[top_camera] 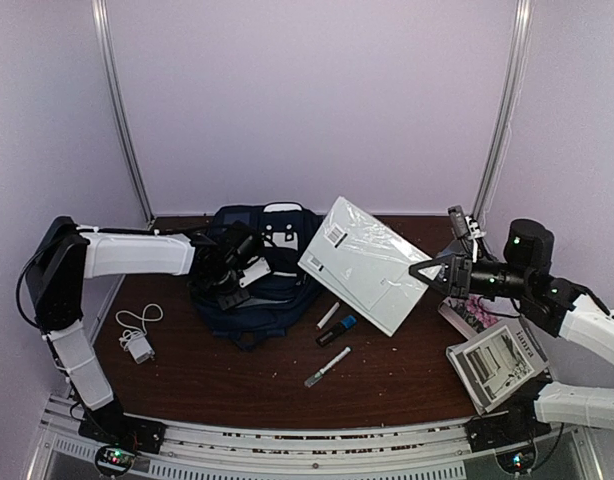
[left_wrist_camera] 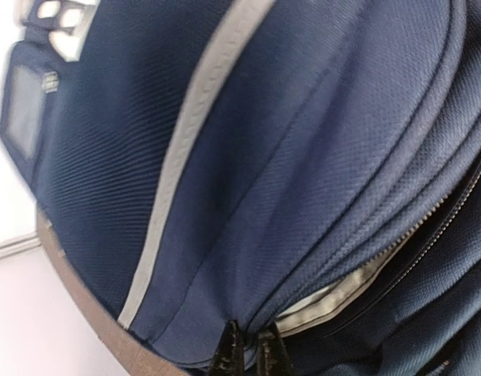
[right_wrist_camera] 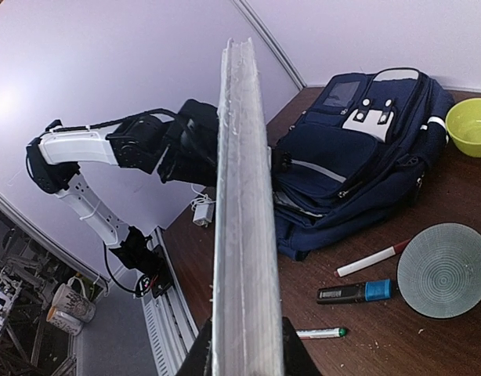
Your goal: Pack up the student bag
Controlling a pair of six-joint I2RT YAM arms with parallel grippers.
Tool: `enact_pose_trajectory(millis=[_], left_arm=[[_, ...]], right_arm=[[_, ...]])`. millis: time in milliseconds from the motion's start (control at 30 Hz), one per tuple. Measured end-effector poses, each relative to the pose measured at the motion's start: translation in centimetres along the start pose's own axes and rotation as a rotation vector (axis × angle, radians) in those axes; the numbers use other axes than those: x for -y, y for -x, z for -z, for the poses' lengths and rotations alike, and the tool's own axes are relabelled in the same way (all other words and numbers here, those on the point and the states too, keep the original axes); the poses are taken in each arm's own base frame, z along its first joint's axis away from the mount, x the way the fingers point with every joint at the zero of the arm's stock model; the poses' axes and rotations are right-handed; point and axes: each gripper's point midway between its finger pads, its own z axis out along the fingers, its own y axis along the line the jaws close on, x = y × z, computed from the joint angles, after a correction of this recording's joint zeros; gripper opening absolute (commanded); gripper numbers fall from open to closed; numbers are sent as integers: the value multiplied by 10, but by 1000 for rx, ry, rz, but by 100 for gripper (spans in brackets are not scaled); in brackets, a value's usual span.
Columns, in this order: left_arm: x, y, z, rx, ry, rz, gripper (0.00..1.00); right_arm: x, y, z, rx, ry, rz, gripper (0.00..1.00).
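Navy student bag point(top_camera: 277, 300) is lying left of the white book point(top_camera: 367, 265) the right gripper point(top_camera: 425, 272) is clamping, left gripper point(left_wrist_camera: 247, 356) pinching its zipper seam.

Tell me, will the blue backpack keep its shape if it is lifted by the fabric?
Probably not: the student bag lies slumped and creased, so it looks floppy. Its woven cloth seems grippy for the left fingers. It should sag, not tip.
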Motion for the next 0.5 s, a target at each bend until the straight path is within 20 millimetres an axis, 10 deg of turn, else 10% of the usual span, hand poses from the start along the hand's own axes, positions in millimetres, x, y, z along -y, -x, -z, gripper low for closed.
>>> enact_pose_trajectory(millis=[500], left_arm=[[-48, 28, 81, 273, 73, 243, 0]], right_arm=[[29, -50, -34, -165, -107, -129, 0]])
